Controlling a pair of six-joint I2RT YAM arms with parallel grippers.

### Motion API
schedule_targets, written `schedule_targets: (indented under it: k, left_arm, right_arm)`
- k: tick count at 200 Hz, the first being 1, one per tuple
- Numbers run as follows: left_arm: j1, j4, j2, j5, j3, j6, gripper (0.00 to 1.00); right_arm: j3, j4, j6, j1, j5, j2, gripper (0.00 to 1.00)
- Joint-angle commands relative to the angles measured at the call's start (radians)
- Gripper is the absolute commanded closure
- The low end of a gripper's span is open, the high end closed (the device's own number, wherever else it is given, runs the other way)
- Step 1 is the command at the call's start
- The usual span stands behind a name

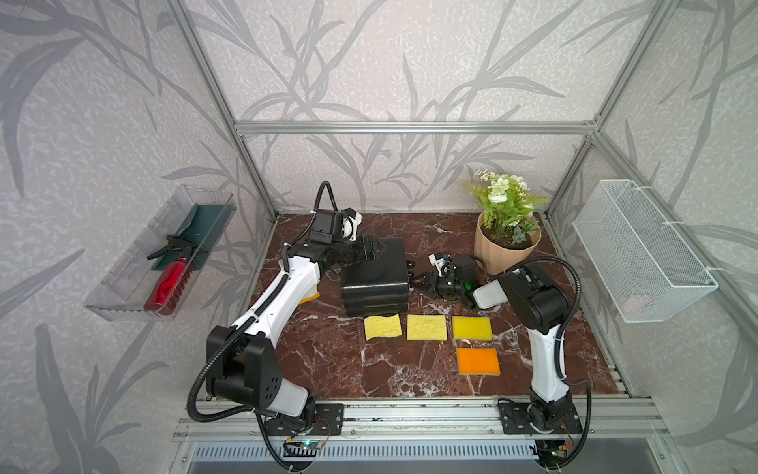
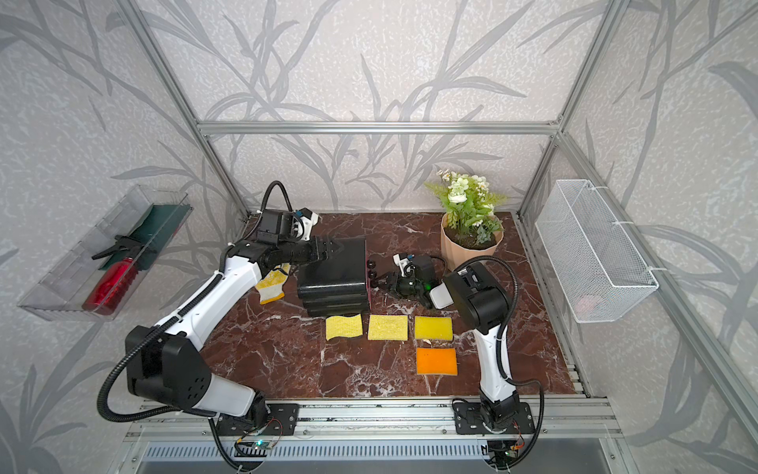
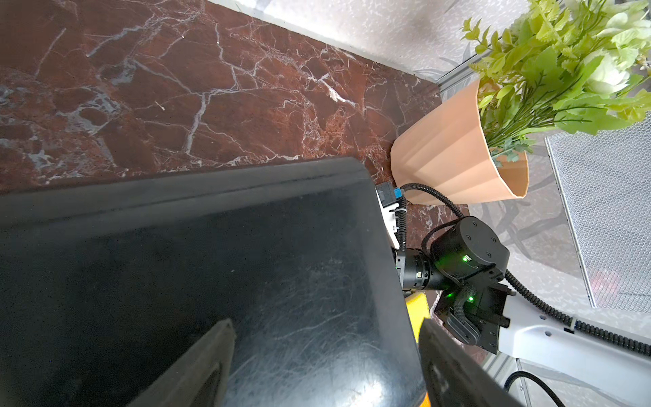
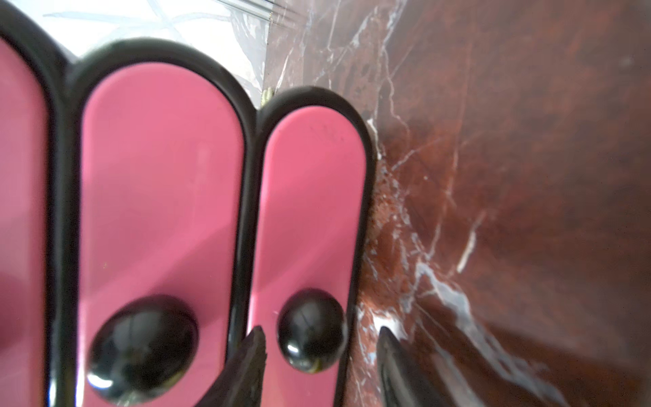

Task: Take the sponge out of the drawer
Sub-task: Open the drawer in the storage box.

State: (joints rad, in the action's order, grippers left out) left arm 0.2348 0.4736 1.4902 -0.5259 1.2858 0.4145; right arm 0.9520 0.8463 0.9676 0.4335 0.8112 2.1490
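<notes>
Brown stone desk [image 1: 328, 361] with a black drawer box [image 1: 375, 271] near the middle. Three pink drawers on its front, all shut, each with a round black knob. Front turned toward the right arm.

Left claw [image 1: 379, 249] up over the top of the drawer box, spread wide, gripping nothing. In the left wrist view, one finger [image 3: 204, 359] above the shiny black top, the other at its edge.

Right claw [image 1: 416, 283] low down, right at the drawer fronts. In the right wrist view, set around the knob [image 4: 311, 338] of the bottom drawer [image 4: 313, 211], the one next to the desk. One fingertip on each side of the knob, a small gap both ways, so loose, not pinching, holding nothing. Middle drawer [image 4: 162, 193] just beside it, shut too.

Any sponge inside: hidden behind the shut fronts, no way to tell which drawer. Out on the desk, in front of the box, four sponges lying flat. In a row, close but apart: a wavy yellow sponge [image 1: 382, 327], a square yellow sponge [image 1: 426, 327] and a deeper yellow sponge [image 1: 471, 328]. Just in front of the last one, an orange sponge [image 1: 478, 361].

Behind the right arm, a tan pot [image 1: 492, 246] with a green plant and white flowers. Under the left arm, a yellow and white glove [image 2: 272, 283] on the desk. On the left wall, a clear tray [image 1: 123, 283] with a red spray bottle [image 1: 170, 283]. On the right wall, a white wire basket [image 1: 644, 254].
</notes>
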Motion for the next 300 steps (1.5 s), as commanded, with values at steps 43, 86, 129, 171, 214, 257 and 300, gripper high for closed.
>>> schedule_targets:
  k: [43,86,129,171,214,257,300]
  left_arm:
    - [-0.003,0.077,0.046,0.01,-0.005,-0.01,0.17]
    - [-0.012,0.074,0.042,0.015,-0.011,-0.017,0.17]
    - [-0.036,0.068,0.042,0.021,-0.022,-0.023,0.17]
    - [-0.066,0.064,0.04,0.039,-0.034,-0.02,0.17]
    - [-0.069,0.07,0.033,0.053,-0.035,-0.022,0.17]
    - [-0.068,0.066,0.032,0.05,-0.037,-0.016,0.17]
    - [-0.069,0.065,0.03,0.052,-0.039,-0.014,0.17]
  right_arm:
    - [0.045,0.082,0.049,0.024,0.029,0.06,0.58]
    - [0.045,0.08,0.051,0.039,0.02,0.06,0.66]
    - [0.08,0.031,0.033,0.075,-0.007,0.06,0.74]
    - [0.086,-0.01,0.004,0.09,-0.033,0.045,0.77]
    - [0.045,-0.061,-0.046,0.058,-0.078,-0.005,0.8]
    - [-0.026,-0.054,-0.071,-0.023,-0.116,-0.05,0.81]
    - [-0.085,-0.141,-0.145,-0.089,-0.161,-0.113,0.81]
